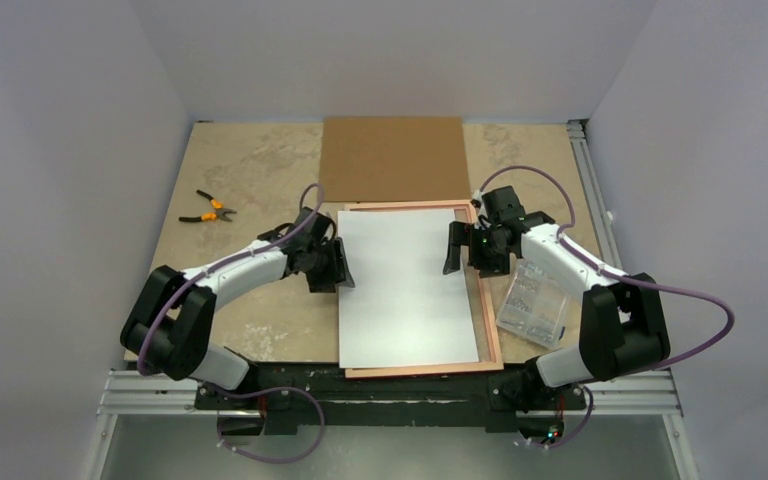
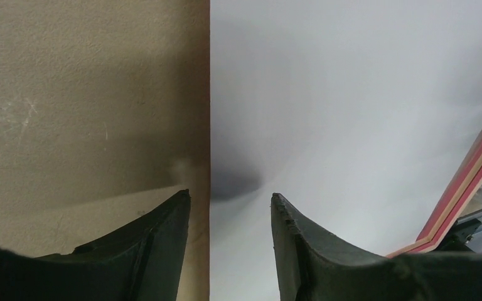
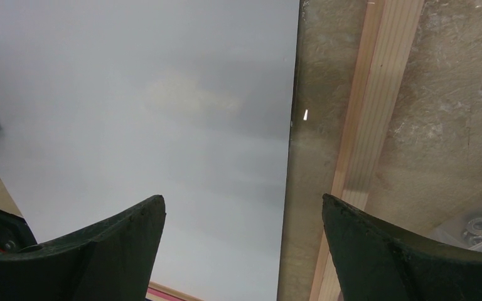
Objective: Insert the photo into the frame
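Photo point(image 1: 408, 290) lies white back up across the frame point(image 1: 491, 310), mid-surface toward the near edge, shifted left and not seated yet. Left end effector point(image 2: 229, 197) part-open astride its left edge; right end effector point(image 3: 243, 199) wide over the right edge, both holding nothing.

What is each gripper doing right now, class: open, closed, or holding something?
Left gripper: open, holding nothing, straddling the photo at its left edge.
Right gripper: open wide, holding nothing, over the photo's right edge.

Tan table point(image 1: 260, 170) — frame point(image 1: 490, 310), board point(image 1: 393, 158), pliers point(image 1: 207, 210), parts box point(image 1: 533, 305) on it.
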